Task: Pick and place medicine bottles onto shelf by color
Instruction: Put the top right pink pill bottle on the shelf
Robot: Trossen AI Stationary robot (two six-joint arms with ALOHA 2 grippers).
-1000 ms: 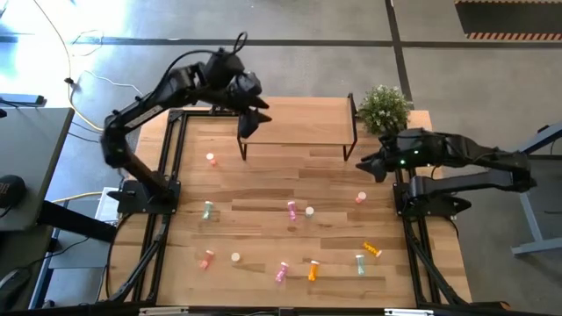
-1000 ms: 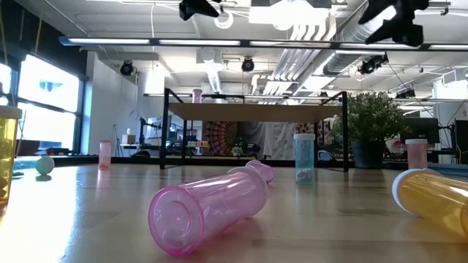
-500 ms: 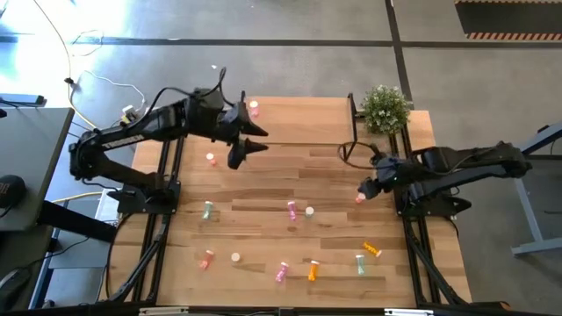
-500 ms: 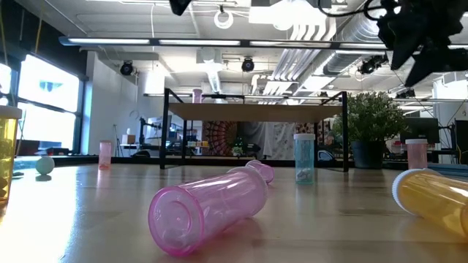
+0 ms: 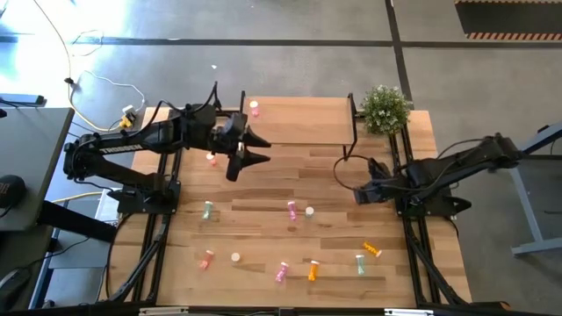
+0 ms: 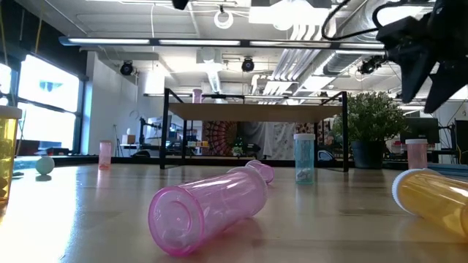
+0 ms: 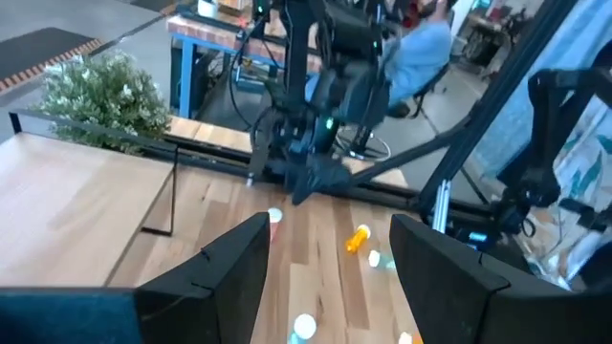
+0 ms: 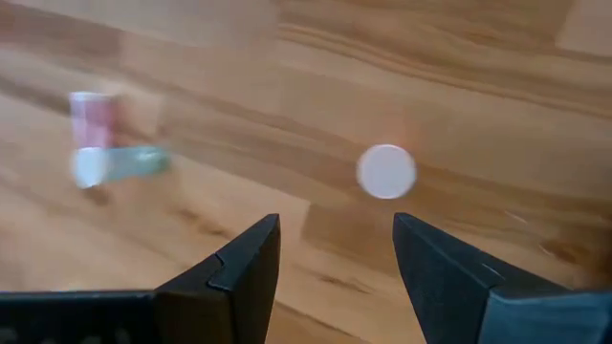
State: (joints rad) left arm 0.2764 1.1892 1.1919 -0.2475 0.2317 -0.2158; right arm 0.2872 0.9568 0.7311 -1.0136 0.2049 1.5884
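Right gripper (image 5: 362,195), jaws open and empty, now dropped from beside the plant (image 5: 384,107) to directly over the salmon-red bottle (image 8: 386,171) at right-centre; left gripper (image 5: 248,151), open, withdrawn from shelf (image 5: 303,110), leaving pink bottle (image 5: 254,108) at its upper-left corner; next pick imminent.

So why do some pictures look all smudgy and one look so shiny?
Right wrist view: the table and the bottles are smeared, though the white cap is clearer. Low view: the nearest pink bottle looms huge; bright ceiling lights glare above. High view: daylight washes out the floor top-left.
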